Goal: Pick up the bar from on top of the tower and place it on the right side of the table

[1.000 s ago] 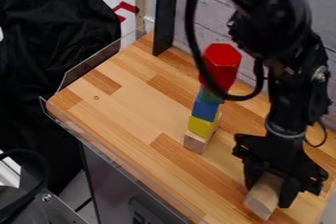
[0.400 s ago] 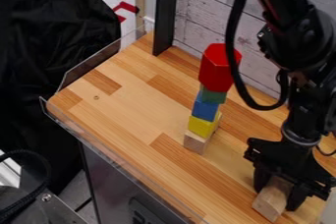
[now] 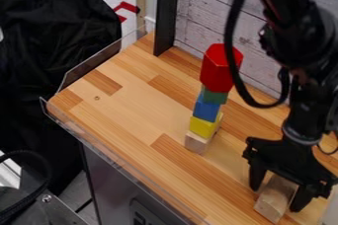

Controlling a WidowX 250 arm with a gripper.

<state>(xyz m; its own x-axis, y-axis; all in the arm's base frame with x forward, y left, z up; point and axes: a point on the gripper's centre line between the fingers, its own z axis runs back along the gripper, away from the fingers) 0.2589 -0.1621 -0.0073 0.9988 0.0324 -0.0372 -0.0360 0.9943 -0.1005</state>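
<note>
Wooden tabletop (image 3: 132, 103) below, the gripper (image 3: 278, 198) partly hides the pale bar (image 3: 273, 203).

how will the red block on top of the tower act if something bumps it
The red block would probably topple easily, being tall and perched on a narrow stack of small blocks. Its flat sides and crisp edges suggest it is stiff, and six-sided, so it might roll in jerks once down.
</note>
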